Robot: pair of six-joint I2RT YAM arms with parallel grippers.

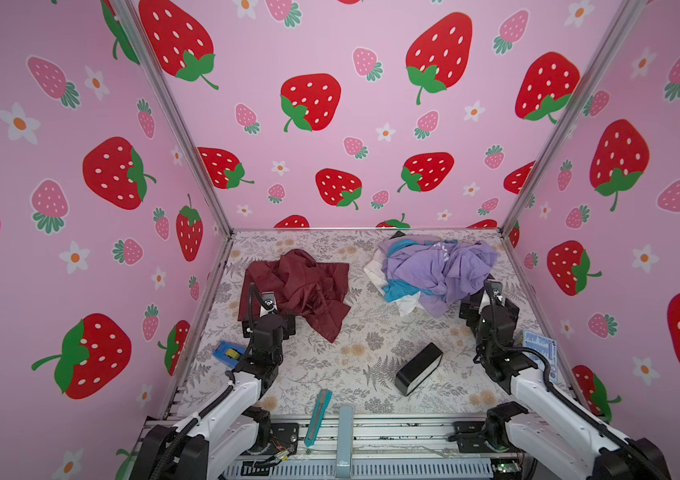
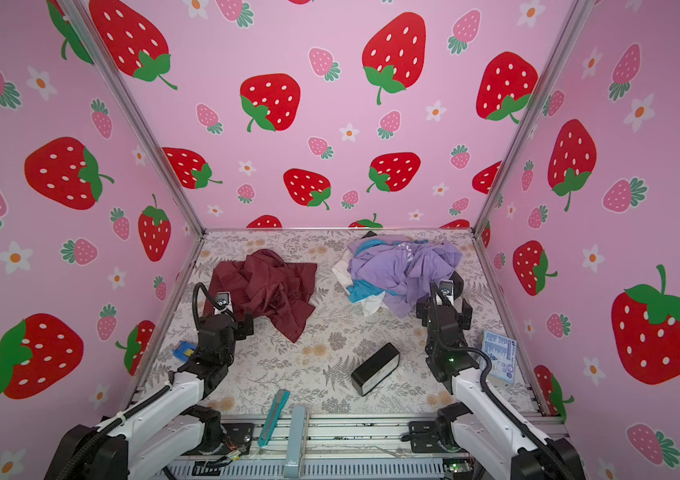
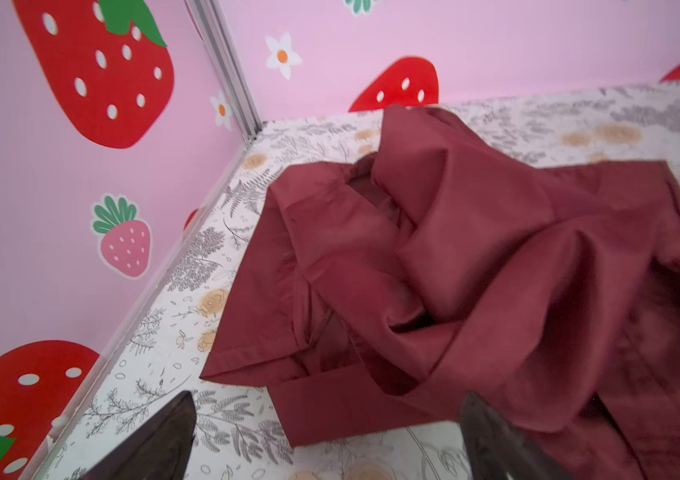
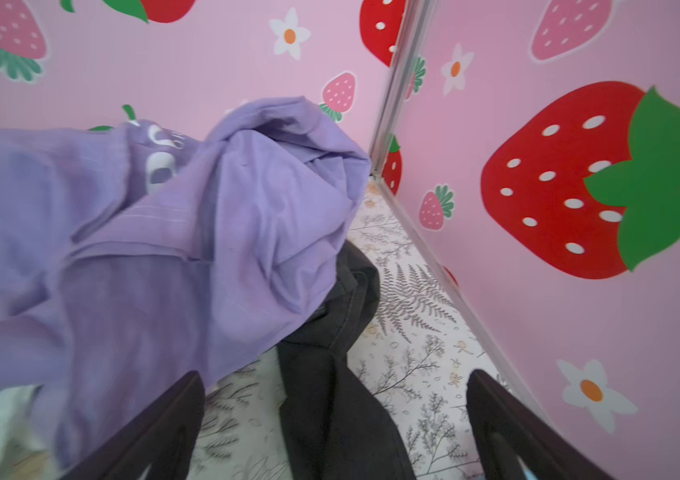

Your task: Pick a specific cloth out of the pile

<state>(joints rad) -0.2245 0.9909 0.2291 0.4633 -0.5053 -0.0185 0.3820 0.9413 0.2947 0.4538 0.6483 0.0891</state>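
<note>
The large dark maroon, slightly shiny thin garment lies crumpled on the left of the floral-patterned table, well apart from the heap of lavender, light-blue and white clothes at the far right, so the picking-out step looks essentially done. The left pincer stands open at the maroon cloth's near edge, gripping nothing; the right pincer is open too, over a dark grey cloth (it pokes out from under the lavender). The next move likely calls only for drawing both arms clear without snagging fabric.
</note>
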